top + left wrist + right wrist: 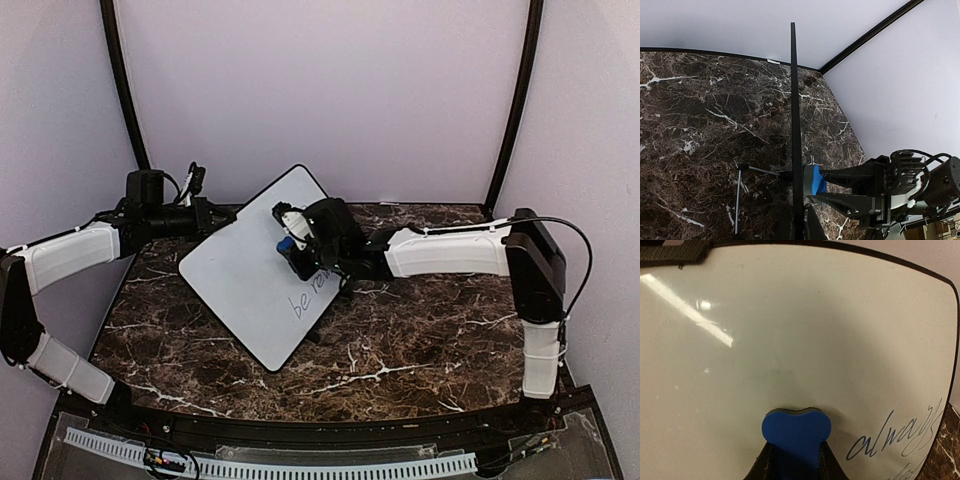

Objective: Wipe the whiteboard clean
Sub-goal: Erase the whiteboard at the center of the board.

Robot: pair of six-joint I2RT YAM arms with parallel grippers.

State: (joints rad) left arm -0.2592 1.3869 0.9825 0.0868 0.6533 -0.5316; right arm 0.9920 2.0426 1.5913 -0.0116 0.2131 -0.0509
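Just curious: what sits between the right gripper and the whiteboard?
A blue eraser, clamped in the right gripper and touching the whiteboard; the right wrist view shows it best.

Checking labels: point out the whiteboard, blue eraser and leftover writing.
whiteboard [235, 275], top external view, bare white face.
blue eraser [796, 430], right wrist view, middle of its blue face.
leftover writing [900, 436], right wrist view, middle letters of the word.

Tilted whiteboard [245, 275] w/ black rim, blue writing at right edge
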